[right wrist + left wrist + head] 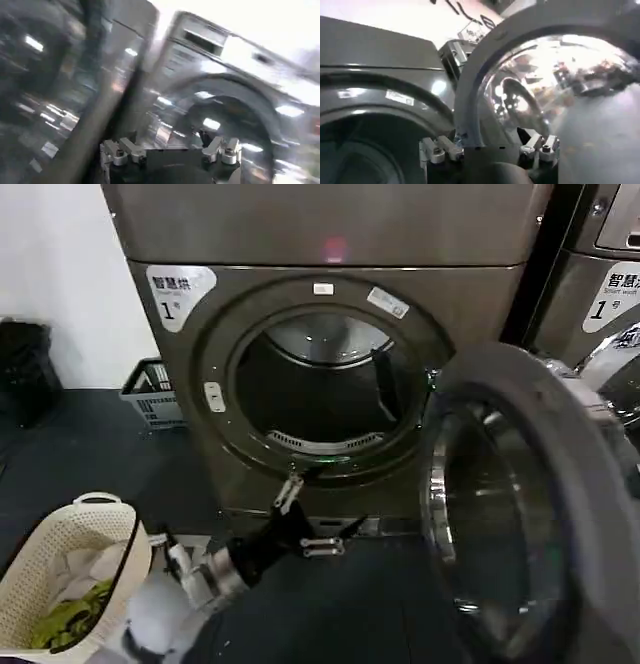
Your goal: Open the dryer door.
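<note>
Head view: dryer door (520, 514) swung open rightward; left hand (315, 509) below drum opening, fingers spread, grasping nothing.
</note>
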You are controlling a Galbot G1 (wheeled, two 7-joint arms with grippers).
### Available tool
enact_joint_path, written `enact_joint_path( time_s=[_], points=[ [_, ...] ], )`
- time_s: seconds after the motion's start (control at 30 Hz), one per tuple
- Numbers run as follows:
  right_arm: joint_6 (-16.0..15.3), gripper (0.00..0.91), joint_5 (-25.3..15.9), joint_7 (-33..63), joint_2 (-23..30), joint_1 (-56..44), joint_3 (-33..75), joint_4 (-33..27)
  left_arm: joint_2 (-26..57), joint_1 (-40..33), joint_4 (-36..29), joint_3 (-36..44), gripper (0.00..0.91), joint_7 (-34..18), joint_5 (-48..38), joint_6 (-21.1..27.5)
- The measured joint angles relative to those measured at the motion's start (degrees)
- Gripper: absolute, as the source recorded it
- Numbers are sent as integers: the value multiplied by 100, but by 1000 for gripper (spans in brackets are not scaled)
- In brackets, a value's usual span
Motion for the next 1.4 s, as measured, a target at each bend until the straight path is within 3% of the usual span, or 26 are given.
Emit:
enact_joint_path(
  time_s=[0.23,0.37,0.57,0.67,0.97,1.2,1.4],
  points=[
    [273,907,-322,949,1187,-152,591,-235,-5,-390,147,490,907,-26,-4,4],
    [212,907,-669,1551,1787,-124,920,-446,-43,-669,281,830,907,-54,-44,11],
    [-333,907,-1267,3000,2459,-51,1438,-743,-94,-1141,531,1398,907,-136,-306,100],
    [-751,907,-1495,3512,2731,39,1739,-866,-133,-1441,721,1716,907,-183,-403,108],
    [-2007,907,-1800,4529,3228,514,2702,-1258,-370,-2361,1378,2747,907,-352,-539,118],
    [-2169,907,-2105,4767,3270,909,3409,-1846,-644,-3053,1861,3335,907,-439,-569,200],
    [-2441,907,-1876,4832,3268,1138,3742,-2044,-914,-3504,2232,3741,907,-472,-548,244]
  ],
)
